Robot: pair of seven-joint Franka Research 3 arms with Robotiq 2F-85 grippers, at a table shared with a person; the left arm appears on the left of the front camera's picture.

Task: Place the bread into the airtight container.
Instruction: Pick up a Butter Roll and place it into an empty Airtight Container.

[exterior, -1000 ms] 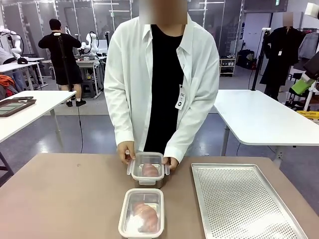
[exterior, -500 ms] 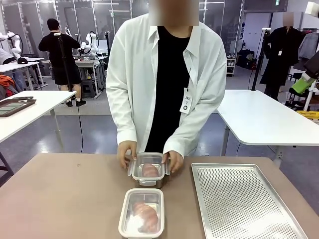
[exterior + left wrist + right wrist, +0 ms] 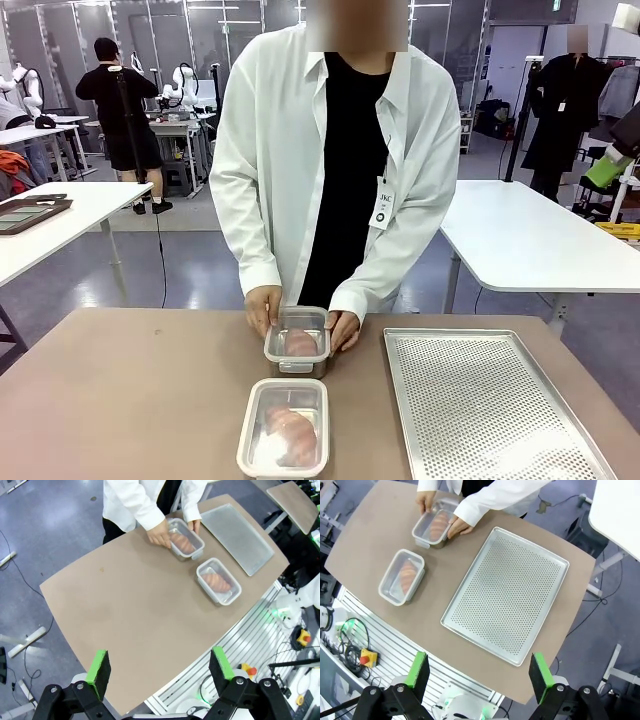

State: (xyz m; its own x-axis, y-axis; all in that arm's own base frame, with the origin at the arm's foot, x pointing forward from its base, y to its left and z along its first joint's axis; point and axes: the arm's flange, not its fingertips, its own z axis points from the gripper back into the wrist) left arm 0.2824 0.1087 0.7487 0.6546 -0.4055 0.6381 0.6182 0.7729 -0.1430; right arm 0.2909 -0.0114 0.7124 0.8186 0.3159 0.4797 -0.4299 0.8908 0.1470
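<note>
Two clear airtight containers sit lidded on the brown table, each with a reddish-brown bread inside. The far container (image 3: 297, 340) (image 3: 185, 539) (image 3: 433, 527) is held between the person's hands (image 3: 264, 308), which press on its sides. The near container (image 3: 285, 428) (image 3: 218, 580) (image 3: 402, 576) lies by the table's front edge with its bread (image 3: 290, 433) showing through the lid. My left gripper (image 3: 159, 667) hangs open high above the table's left part. High over the tray side, my right gripper (image 3: 477, 671) is open too, nothing between its fingers.
A perforated metal tray (image 3: 480, 400) (image 3: 506, 591) lies bare on the right of the table. The person in a white shirt stands at the far edge. White tables and other people are farther back.
The person's hands have drawn in closer on the far container, and its side flaps now lie folded against it. The person has leaned slightly to the right. Both arms are still.
</note>
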